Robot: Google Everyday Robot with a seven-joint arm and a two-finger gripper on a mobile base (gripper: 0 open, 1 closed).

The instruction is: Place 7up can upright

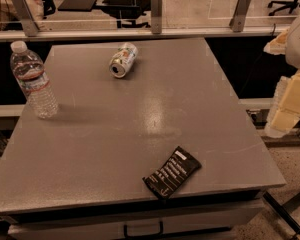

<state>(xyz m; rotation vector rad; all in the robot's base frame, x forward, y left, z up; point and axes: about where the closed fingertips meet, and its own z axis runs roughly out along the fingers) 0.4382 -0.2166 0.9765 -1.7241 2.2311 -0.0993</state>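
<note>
The 7up can (123,59) lies on its side at the back middle of the grey table (140,134), with one shiny end facing the front left. It is silvery-white with greenish markings. My gripper (285,106) hangs at the right edge of the view, off the table's right side and far from the can. It holds nothing that I can see.
A clear plastic water bottle (33,79) stands upright at the table's left edge. A flat black snack packet (172,172) lies near the front edge. A glass railing with metal posts (156,4) runs behind the table.
</note>
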